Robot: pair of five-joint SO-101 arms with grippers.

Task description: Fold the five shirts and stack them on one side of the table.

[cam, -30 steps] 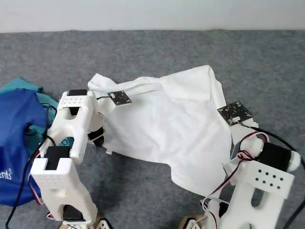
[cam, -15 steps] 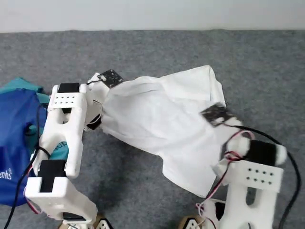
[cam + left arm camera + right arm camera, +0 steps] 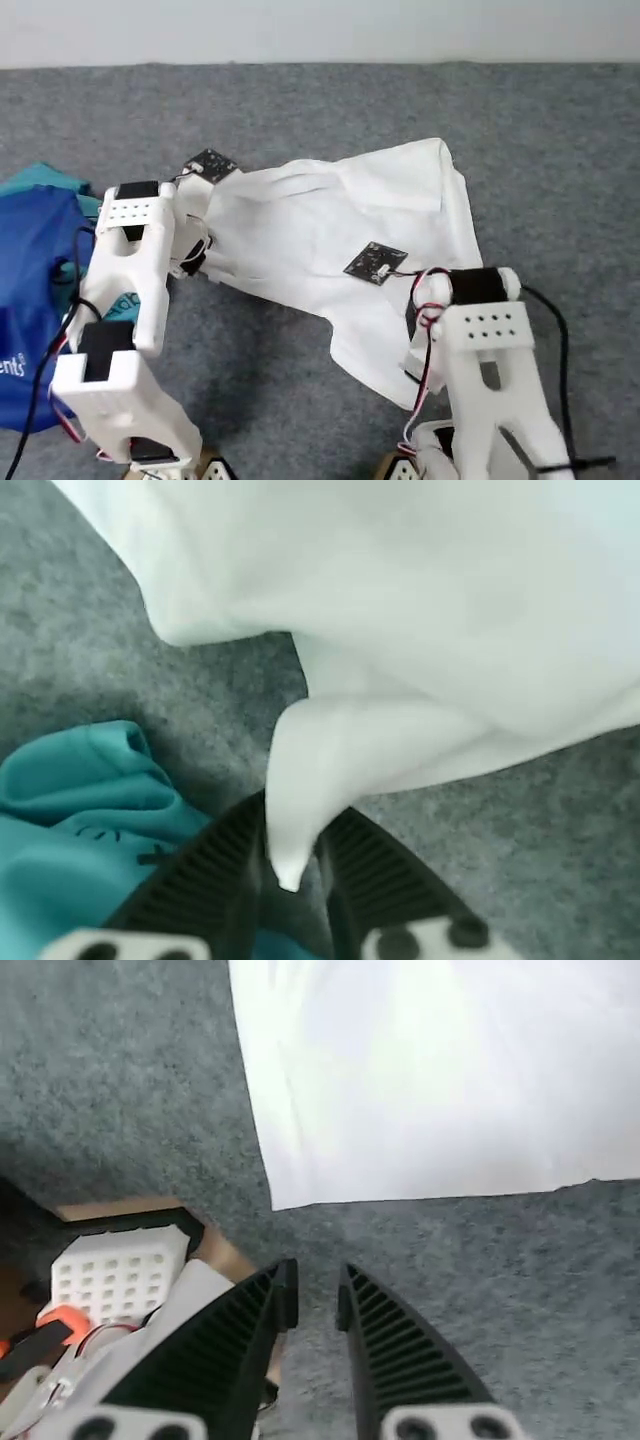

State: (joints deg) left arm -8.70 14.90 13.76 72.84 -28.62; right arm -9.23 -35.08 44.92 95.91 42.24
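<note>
Flattening white shirt (image 3: 340,220) for folding: left gripper (image 3: 292,860) clamped on its corner, right gripper (image 3: 315,1285) slightly apart, empty; probably needs grasping near hem.

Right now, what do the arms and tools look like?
The left arm and right arm: white blocky shells, black motors, hole grids. Red, white and black cables loop by the right one. The left tool and right tool: black ribbed fingers.

The table (image 3: 300,110) is taken in from high over its near edge, looking down and forward. Both wrist cameras are pointed down past their own jaws, held close. The white shirt (image 3: 340,230) is shared by all three.
</note>
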